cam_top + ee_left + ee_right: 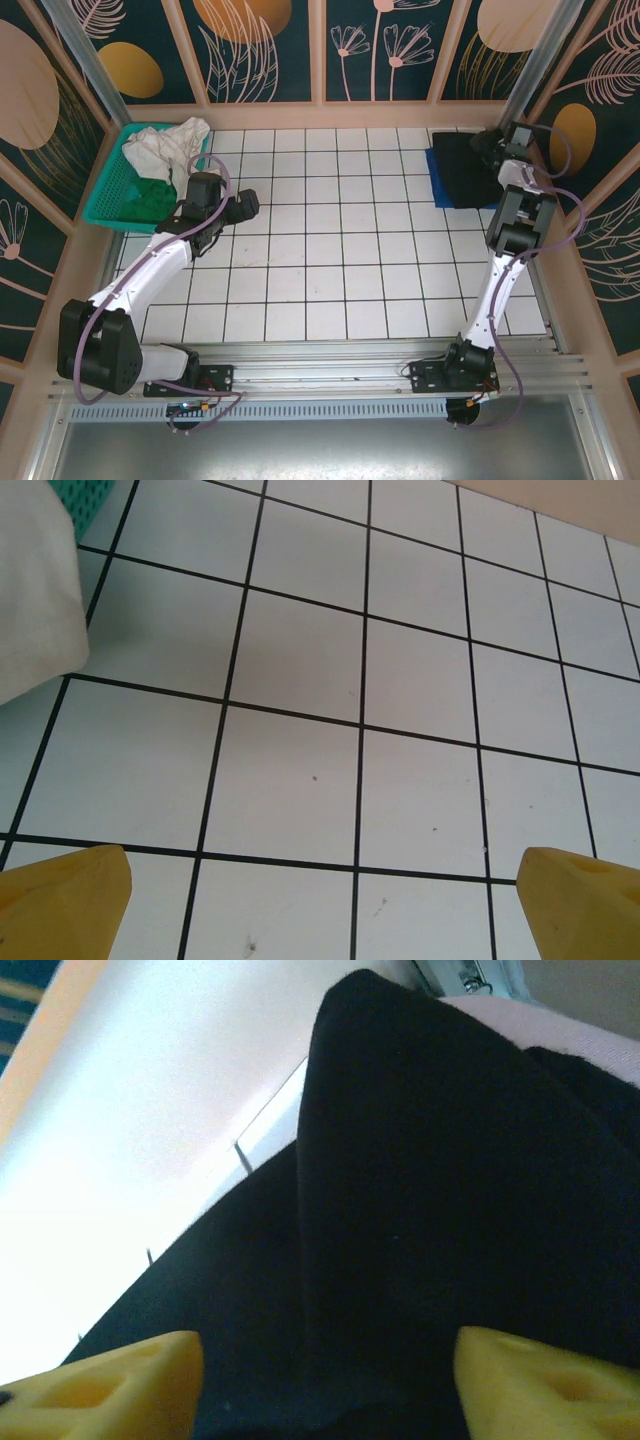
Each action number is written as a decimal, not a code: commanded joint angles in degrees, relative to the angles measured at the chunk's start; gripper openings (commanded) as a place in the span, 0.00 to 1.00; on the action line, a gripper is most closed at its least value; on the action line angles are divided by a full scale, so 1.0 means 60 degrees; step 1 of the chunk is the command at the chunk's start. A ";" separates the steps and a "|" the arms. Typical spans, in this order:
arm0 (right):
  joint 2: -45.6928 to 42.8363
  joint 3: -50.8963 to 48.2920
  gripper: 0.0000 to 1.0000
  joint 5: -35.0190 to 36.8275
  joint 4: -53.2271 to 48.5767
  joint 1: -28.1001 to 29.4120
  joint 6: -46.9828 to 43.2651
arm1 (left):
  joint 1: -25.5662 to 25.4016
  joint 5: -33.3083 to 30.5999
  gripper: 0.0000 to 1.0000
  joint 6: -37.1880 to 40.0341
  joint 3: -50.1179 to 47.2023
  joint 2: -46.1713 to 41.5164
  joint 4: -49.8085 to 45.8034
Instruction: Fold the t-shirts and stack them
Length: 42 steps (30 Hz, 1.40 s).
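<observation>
A folded black t-shirt [462,165] lies at the far right of the tiled table on top of a blue t-shirt [437,187] whose edge shows at its left. My right gripper [487,143] hovers over this pile. In the right wrist view its yellow fingers [110,1385] stand wide apart, open, with the black t-shirt [420,1210] spread behind them and a strip of pink at the top. My left gripper [245,207] hangs open over bare tiles next to the basket, its fingertips [65,900] far apart with nothing between them.
A teal mesh basket [105,190] stands at the far left, holding a crumpled white cloth [170,145] and a green one [150,195]. The white cloth [35,590] hangs into the left wrist view. Wooden walls close the table in at the back and sides.
</observation>
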 commanded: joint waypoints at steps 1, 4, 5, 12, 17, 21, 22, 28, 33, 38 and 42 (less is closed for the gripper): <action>0.0887 0.1220 0.78 -0.0089 -0.0856 -0.0029 0.0968 | 0.0089 -0.0290 0.98 0.0252 0.0064 0.0025 -0.0250; 0.1132 0.1440 0.87 -0.0313 -0.1063 -0.0021 0.1424 | 0.0098 -0.0330 0.99 0.0289 0.0102 -0.0023 -0.0287; 0.1045 0.1404 0.90 -0.0315 -0.1143 -0.0014 0.1488 | 0.0098 -0.0346 0.98 0.0297 0.0114 -0.0026 -0.0315; -0.0964 0.0346 0.99 -0.0209 -0.0942 0.0030 0.1273 | 0.0121 -0.0459 0.98 0.0309 0.0161 -0.0428 -0.0504; -0.2289 -0.0400 0.99 0.0068 -0.1046 0.0072 0.0295 | 0.0116 -0.0538 0.99 0.0107 -0.0290 -0.1311 -0.0258; -0.2956 -0.1719 0.99 0.0078 -0.0983 0.0019 -0.0443 | 0.0117 -0.0664 0.98 -0.0118 -0.0764 -0.2147 0.0138; -0.3250 -0.2323 0.99 -0.0015 -0.0683 0.0003 -0.0518 | 0.0125 -0.0689 0.99 -0.0144 -0.0871 -0.2335 0.0200; -0.5722 -0.6760 0.99 -0.0365 0.1956 0.0141 -0.1513 | 0.0117 -0.2303 0.98 -0.0146 -0.2187 -0.3697 0.1301; -0.8709 -1.1141 0.99 0.0427 0.5131 0.0892 -0.2653 | 0.0115 -0.3574 0.99 0.0947 -0.3690 -0.4120 0.3237; -1.1330 -1.4157 0.99 0.3342 0.6804 0.2858 -0.4411 | 0.0121 -0.4586 0.98 0.2360 -0.5274 -0.3524 0.5818; -1.2291 -1.7042 0.99 0.3452 1.0210 0.3453 -0.5345 | 0.0305 -0.4892 0.99 0.2887 -0.6053 -0.2367 0.7890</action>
